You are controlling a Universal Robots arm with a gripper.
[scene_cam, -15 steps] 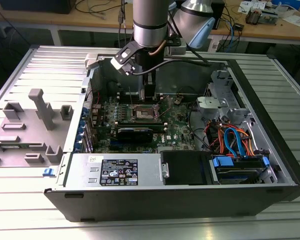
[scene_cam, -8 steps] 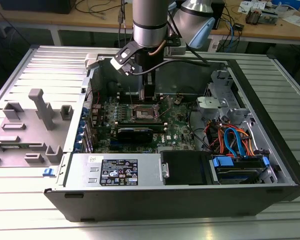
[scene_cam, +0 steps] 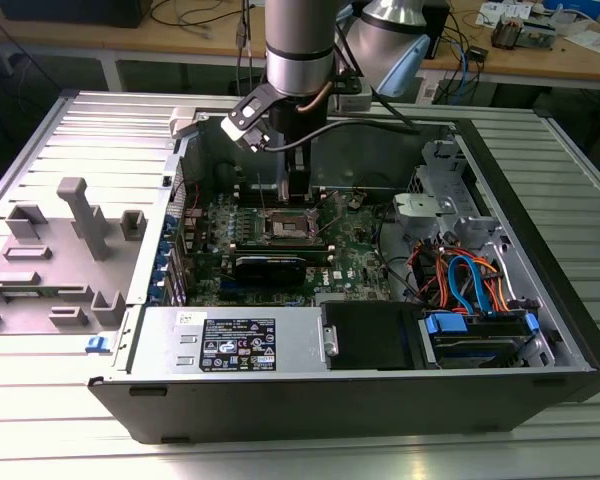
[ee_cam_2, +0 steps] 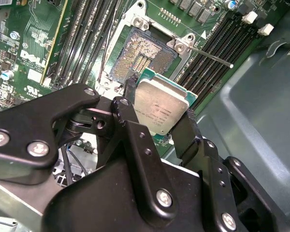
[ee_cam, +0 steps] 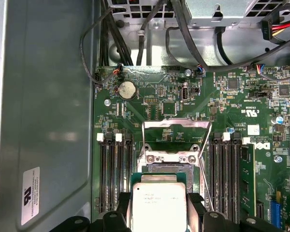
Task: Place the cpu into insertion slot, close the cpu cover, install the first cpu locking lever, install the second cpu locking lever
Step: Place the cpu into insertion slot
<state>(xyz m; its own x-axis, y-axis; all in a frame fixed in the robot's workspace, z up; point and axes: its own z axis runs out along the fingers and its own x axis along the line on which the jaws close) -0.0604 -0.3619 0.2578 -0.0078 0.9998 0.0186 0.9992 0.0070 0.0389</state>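
My gripper (ee_cam_2: pixel 159 105) is shut on the cpu (ee_cam_2: pixel 162 108), a small square chip with a silver-grey top, held by two opposite edges between black fingers (ee_cam_2: pixel 130 89). In the first wrist view the cpu (ee_cam: pixel 159 208) hovers just short of the insertion slot (ee_cam: pixel 166 167). The insertion slot (ee_cam_2: pixel 142 55) lies uncovered, its contact field bare. The cpu cover (ee_cam: pixel 177 123) stands swung up beyond the socket. A thin locking lever (ee_cam_2: pixel 212 57) sticks out beside the socket. In the exterior view the gripper (scene_cam: pixel 298 195) hangs over the insertion slot (scene_cam: pixel 290 228) inside the computer case.
Long black memory slots (ee_cam: pixel 115 179) flank the socket on both sides. A black card (scene_cam: pixel 270 266) lies near the socket, with the power supply (scene_cam: pixel 240 345) along the front. Cables (scene_cam: pixel 470 280) fill the case at the exterior view's right. A grey fixture (scene_cam: pixel 80 225) stands outside.
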